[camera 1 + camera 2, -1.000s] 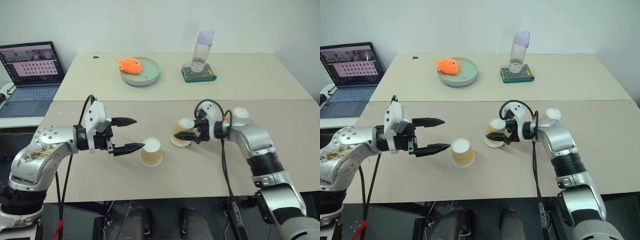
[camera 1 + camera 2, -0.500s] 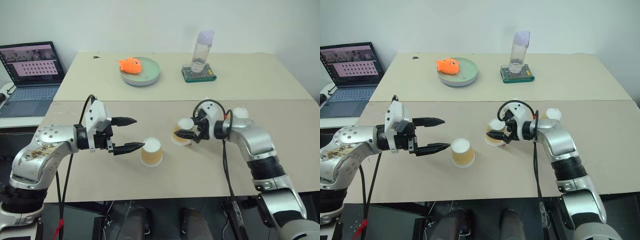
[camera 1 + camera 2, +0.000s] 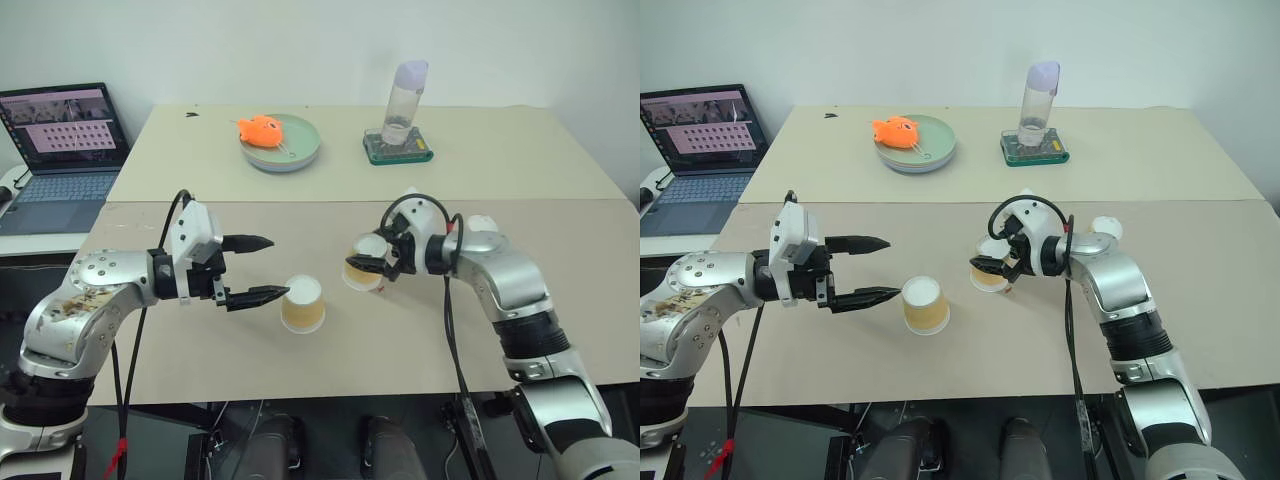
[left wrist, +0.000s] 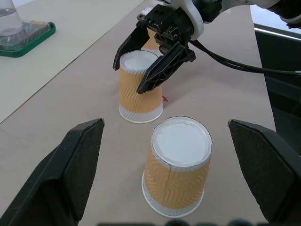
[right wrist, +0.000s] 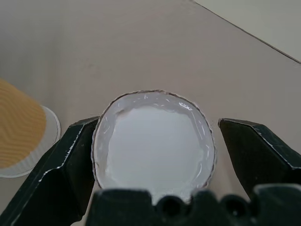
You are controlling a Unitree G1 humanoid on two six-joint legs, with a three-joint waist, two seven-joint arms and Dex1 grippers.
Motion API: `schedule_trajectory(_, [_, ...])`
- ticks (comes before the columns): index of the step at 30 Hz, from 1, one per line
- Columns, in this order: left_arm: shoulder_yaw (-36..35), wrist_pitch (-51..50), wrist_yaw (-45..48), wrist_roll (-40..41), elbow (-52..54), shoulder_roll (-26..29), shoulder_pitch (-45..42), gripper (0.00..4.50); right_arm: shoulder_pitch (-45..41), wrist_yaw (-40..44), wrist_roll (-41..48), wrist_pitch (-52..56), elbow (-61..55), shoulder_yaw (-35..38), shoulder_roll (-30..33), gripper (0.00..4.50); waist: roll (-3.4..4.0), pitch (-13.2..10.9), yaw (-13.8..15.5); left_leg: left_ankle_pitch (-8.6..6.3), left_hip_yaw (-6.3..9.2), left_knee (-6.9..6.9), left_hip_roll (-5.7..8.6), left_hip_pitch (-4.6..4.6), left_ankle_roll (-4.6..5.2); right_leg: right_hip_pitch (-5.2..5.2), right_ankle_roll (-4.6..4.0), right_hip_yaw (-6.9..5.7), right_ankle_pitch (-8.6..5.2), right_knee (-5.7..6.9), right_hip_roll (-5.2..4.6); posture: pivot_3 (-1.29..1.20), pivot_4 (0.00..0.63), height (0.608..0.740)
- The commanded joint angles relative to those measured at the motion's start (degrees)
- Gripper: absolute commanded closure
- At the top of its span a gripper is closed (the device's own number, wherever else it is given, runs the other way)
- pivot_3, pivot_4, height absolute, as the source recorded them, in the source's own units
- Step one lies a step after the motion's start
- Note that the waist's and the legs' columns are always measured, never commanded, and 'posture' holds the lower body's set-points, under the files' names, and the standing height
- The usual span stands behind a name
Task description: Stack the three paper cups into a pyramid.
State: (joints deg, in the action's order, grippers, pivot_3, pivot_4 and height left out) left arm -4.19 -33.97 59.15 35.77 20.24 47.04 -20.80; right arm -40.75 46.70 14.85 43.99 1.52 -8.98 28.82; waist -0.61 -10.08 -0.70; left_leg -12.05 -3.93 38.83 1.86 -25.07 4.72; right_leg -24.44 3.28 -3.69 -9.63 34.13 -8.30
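Knocking over near cup (image 3: 303,303) = main risk, w/ L claw (image 3: 277,267) wide open just beside it, low tip clear above it. Next back, mid cup (image 3: 358,277) upside down on table (image 3: 200,340), w/ R claw (image 3: 368,252) spread wide round its top, not squeezing. Could tip or squash it w/ an off-centre pinch. Furthest, 3rd cup (image 3: 482,224) tucked behind R arm, easy to bump.

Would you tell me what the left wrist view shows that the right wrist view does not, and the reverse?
Left wrist view: the green tray under the bottle, the open left gripper, and the right gripper from outside, straddling the middle cup. Right wrist view: that cup's white base from above, between open fingers. Both: the middle cup and the near cup, upside down.
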Motion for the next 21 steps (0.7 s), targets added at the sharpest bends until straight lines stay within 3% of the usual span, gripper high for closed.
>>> schedule_trajectory(1, [-0.9,0.6,0.2,-0.3,0.4,0.8,-1.2,0.00,-2.5,-0.2,2.5,2.1,-6.3,3.2,1.0,0.01,0.00,0.0,0.0,0.00,0.00,0.00,0.00,0.00,0.00,0.00,0.00,0.00,0.00,0.00,0.00,0.00,0.150,0.740])
schedule_trajectory(7, [-1.1,0.6,0.3,-0.4,0.5,0.9,-1.1,0.00,-3.4,-1.5,5.7,6.8,-12.0,6.3,2.3,0.01,0.00,0.0,0.1,-0.02,0.01,-0.01,0.00,0.00,0.01,0.00,0.00,-0.01,0.00,-0.02,-0.02,0.00,0.150,0.740])
schedule_trajectory(14, [-1.6,0.9,-0.1,-0.8,0.5,1.0,-0.9,0.00,-5.2,-13.0,8.0,12.6,-15.2,21.8,4.4,0.01,0.00,0.0,0.6,-0.03,0.01,-0.01,0.00,-0.08,0.00,-0.11,0.00,-0.03,0.00,-0.02,-0.03,0.00,0.150,0.740])
schedule_trajectory(17, [-2.4,0.9,-0.5,-1.0,0.3,1.4,-0.4,0.00,3.3,-25.5,-1.3,12.1,-22.5,29.1,7.4,0.01,-0.01,0.0,1.5,-0.04,0.00,-0.06,0.01,-0.10,-0.01,-0.17,-0.01,-0.05,0.00,-0.04,-0.04,0.00,0.150,0.740])
schedule_trajectory(21, [-2.9,0.9,0.1,-1.2,-0.5,2.0,-0.2,0.00,11.3,-35.3,-5.5,15.6,-34.0,30.8,3.1,0.01,0.02,0.0,1.7,0.20,-0.12,-0.09,0.04,-0.40,-0.41,-0.43,-0.01,0.00,-0.01,0.05,-0.10,0.00,0.150,0.740])
